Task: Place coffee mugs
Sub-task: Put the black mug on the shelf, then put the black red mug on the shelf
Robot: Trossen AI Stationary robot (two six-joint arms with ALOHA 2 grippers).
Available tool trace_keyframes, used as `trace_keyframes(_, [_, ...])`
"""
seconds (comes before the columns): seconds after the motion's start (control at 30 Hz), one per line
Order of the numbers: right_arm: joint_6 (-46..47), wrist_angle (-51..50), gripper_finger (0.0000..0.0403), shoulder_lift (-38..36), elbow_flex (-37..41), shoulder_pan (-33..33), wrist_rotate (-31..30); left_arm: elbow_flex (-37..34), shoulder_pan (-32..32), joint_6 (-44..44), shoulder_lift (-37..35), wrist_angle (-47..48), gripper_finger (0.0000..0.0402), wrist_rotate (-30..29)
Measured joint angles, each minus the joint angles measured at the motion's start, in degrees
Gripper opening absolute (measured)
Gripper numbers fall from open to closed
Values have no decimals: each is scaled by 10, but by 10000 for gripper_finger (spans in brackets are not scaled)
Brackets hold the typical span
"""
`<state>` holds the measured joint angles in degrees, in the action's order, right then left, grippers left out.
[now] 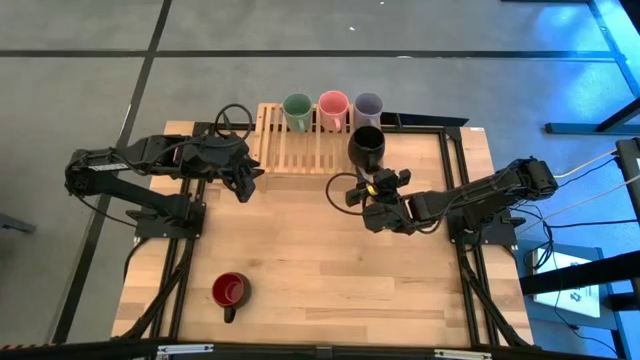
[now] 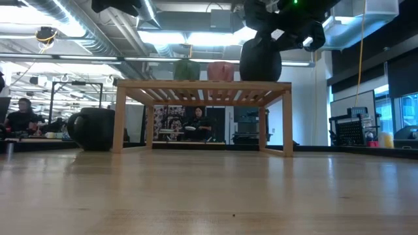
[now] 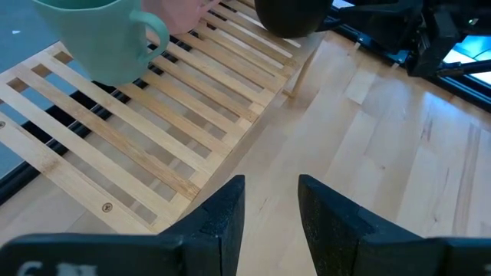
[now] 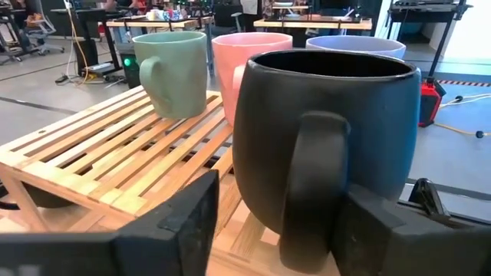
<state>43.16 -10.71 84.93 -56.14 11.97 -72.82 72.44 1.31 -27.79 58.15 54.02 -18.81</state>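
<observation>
The black mug (image 1: 367,145) stands upright on the wooden rack's right end (image 1: 345,160), its handle (image 4: 311,192) turned toward my right gripper (image 4: 280,222). That gripper is open with one finger on each side of the handle. I cannot tell whether a finger touches it. The green (image 1: 297,110), pink (image 1: 332,106) and lavender (image 1: 368,106) mugs stand in a row along the rack's far edge. The dark red mug (image 1: 230,290) sits on the table near its near-left corner. My left gripper (image 3: 272,199) hovers open by the rack's left front corner. The orange-red mug is out of view.
The slatted rack (image 2: 202,88) stands on legs at the table's far middle, with open space beneath it. Bare slats lie in front of the green and pink mugs (image 3: 192,115). Cables loop by the rack's left end (image 1: 232,115). People sit in the room beyond the table.
</observation>
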Motion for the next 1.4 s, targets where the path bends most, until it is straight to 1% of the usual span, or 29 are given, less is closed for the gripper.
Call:
trace_keyframes(0.1, [-3,0,231,-4,0,0,0,0,0,0,0,0,117,0])
trace_keyframes(0.23, [-45,-3,243,-12,-4,0,-5,0,0,0,0,2,117,0])
trace_keyframes(0.6, [-54,-34,245,-22,-31,0,8,0,0,0,0,10,117,3])
trace_keyframes(0.77, [-92,-40,245,-26,-56,0,4,0,0,13,0,9,117,3])
trace_keyframes(1.03, [-94,-118,245,-26,-111,0,14,0,0,14,0,9,117,3])
trace_keyframes(1.2, [-94,-145,245,-26,-140,0,15,0,0,14,0,9,117,3])
trace_keyframes(1.3, [-94,-175,245,-30,-178,8,43,0,0,14,0,9,117,3])
trace_keyframes(1.4, [-94,-211,245,-29,-220,22,92,0,0,14,0,9,117,31])
